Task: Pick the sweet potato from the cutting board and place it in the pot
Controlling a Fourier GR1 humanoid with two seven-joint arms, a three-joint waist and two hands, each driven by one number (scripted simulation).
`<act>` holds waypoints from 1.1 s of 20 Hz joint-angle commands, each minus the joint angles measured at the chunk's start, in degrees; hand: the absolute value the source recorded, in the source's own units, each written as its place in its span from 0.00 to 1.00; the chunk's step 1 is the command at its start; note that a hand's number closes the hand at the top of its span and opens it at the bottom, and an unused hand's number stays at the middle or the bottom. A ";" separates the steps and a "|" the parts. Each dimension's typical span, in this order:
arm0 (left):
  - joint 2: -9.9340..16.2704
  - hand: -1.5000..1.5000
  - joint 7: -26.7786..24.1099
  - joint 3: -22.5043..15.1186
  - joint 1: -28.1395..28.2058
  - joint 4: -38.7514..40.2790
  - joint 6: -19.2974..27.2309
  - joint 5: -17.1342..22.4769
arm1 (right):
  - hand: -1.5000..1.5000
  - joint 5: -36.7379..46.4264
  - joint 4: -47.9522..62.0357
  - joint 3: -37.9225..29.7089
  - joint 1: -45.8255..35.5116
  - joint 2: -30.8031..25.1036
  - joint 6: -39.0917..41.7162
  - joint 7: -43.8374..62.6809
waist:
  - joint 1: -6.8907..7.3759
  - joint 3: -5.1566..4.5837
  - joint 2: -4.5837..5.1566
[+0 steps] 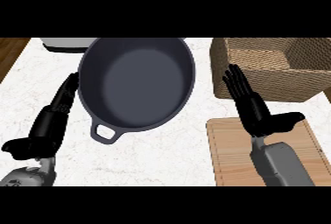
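Sweet potato is nowhere visible on the counter (161, 162), and no writing can be read. Left of the pot (137, 83), the left hand (48, 124) lies with fingers straight and together, tips beside the rim. Right of the pot, the right hand (252, 107) hovers with straight, slightly spread fingers over the cutting board (227, 153), reaching toward the wicker basket (284, 65).

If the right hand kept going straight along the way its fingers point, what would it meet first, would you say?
Probably the wicker basket: the right hand points up the view with its fingertips at the basket's near wall, though their height relative to it is unclear.
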 commanded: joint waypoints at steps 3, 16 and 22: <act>-3.35 0.50 5.59 -4.35 3.74 -0.95 -3.65 4.04 | 0.00 1.18 0.55 -3.17 1.66 -13.79 12.02 -2.70 | 0.07 0.34 1.35; -4.32 0.50 15.03 -6.31 6.65 -0.56 -9.73 13.42 | 0.00 35.02 8.30 8.98 6.39 -33.06 4.27 -5.93 | -0.15 0.23 1.42; -3.80 0.50 16.31 -3.88 6.17 -0.27 -10.88 15.45 | 0.00 31.72 -3.53 6.58 6.58 -41.88 13.60 2.09 | -1.34 0.09 1.02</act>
